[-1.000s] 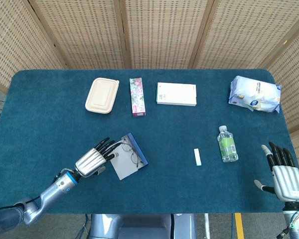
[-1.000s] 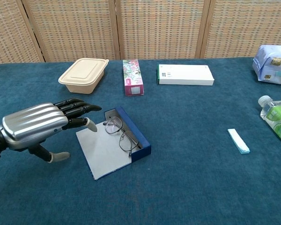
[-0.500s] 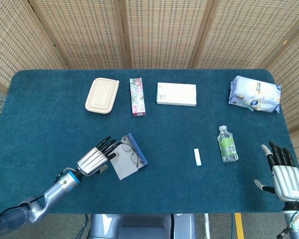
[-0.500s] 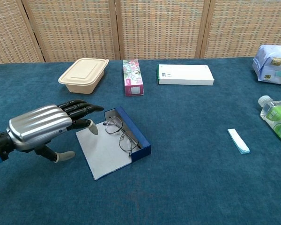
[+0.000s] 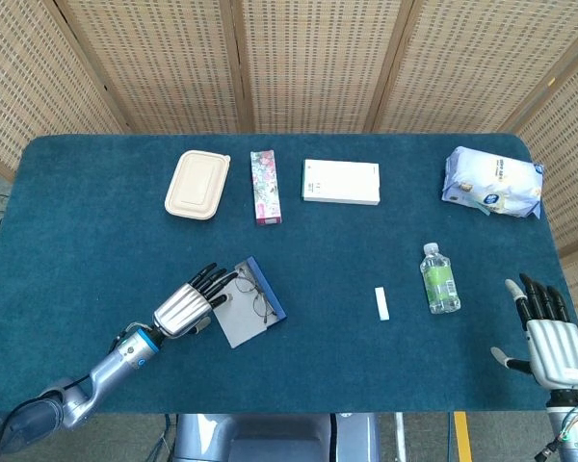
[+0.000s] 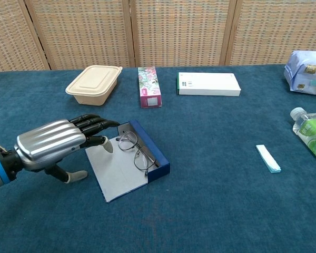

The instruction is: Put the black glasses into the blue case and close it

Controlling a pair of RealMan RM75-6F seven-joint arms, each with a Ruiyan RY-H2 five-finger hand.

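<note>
Glasses: the black glasses (image 6: 135, 151) lie in the open blue case (image 6: 130, 164), against its raised wall.
Left hand (image 6: 57, 143): empty, fingers spread; I place it at the flap for closing.
Right hand (image 5: 549, 338): empty, open, parked well apart.

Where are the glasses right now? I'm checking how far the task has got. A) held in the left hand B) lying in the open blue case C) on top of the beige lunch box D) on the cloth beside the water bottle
B: the glasses lie inside the open blue case, its lid flat on the table, while the left hand reaches toward it holding nothing.
</note>
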